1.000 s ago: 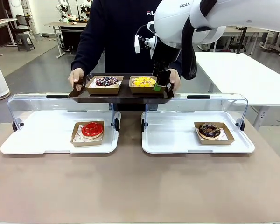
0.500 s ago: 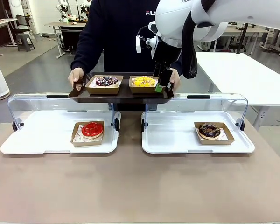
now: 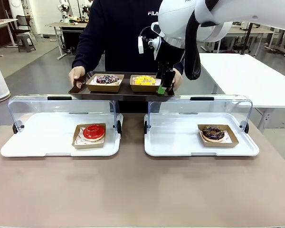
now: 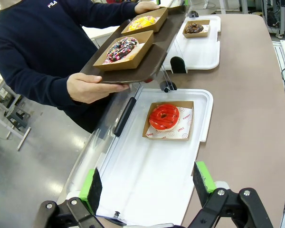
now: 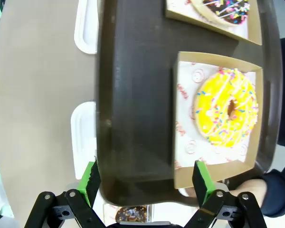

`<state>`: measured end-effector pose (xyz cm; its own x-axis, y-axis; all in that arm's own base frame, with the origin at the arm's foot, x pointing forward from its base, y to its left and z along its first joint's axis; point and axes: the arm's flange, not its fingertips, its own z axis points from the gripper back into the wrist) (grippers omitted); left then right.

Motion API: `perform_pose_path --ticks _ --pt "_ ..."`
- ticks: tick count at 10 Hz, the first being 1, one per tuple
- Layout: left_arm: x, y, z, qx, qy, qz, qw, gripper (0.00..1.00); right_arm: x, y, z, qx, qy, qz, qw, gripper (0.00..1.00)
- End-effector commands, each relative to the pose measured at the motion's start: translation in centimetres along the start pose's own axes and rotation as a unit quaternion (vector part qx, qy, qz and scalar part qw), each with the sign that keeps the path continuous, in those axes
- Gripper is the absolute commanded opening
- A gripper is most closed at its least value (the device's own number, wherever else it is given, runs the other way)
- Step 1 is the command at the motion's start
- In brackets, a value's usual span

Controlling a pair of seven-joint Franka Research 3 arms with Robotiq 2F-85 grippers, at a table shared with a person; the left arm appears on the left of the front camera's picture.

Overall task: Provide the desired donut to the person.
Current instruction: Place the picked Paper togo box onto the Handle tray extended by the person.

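The person (image 3: 116, 33) stands at the far side in a black sweatshirt, holding a dark serving tray (image 3: 121, 92) with both hands. On it sit a chocolate sprinkled donut (image 3: 107, 79) and a yellow sprinkled donut (image 3: 145, 80), each in a cardboard tray. My right gripper (image 3: 163, 87) hangs open just over the tray's right end. From the right wrist, my right gripper (image 5: 146, 183) hovers above the dark tray (image 5: 133, 95), with the yellow donut (image 5: 226, 114) ahead and nothing between its pads. My left gripper (image 4: 147, 185) is open off beyond the left end of the left white tray (image 4: 133, 180).
A red glazed donut (image 3: 93, 131) lies in the left white tray (image 3: 19, 149), and a chocolate donut (image 3: 213, 132) in the right white tray (image 3: 249, 151). Both trays have clear lids (image 3: 61, 107) raised at the back. The brown table (image 3: 142, 190) stretches bare in front.
The person has lifted the dark tray slightly and drawn it back a little. My right gripper has shifted a touch with its jaws apart. The left arm has not moved.
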<state>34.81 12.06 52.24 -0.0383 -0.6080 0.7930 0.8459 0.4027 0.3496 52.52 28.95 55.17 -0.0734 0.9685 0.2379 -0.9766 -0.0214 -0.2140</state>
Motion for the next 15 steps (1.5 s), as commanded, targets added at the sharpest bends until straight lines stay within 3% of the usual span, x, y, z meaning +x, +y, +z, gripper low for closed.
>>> perform_pose_path --ticks 1,8,11,15 --pt "-0.2 0.1 0.1 0.002 -0.012 -0.008 1.0 1.0 0.0 0.0 0.0 -0.005 0.002 0.003 1.0 1.0" --pt "-0.2 0.1 0.1 0.002 -0.012 -0.008 1.0 1.0 0.0 0.0 0.0 0.0 0.0 0.0 1.0 1.0" --pt "-0.2 0.1 0.1 0.002 -0.012 -0.008 1.0 1.0 -8.1 5.3 6.7 -0.005 -0.079 -0.036 0.996 1.0" --pt "-0.2 0.1 0.1 0.002 -0.012 -0.008 1.0 1.0 -19.0 12.3 8.1 -0.049 -0.174 -0.052 0.982 1.0"
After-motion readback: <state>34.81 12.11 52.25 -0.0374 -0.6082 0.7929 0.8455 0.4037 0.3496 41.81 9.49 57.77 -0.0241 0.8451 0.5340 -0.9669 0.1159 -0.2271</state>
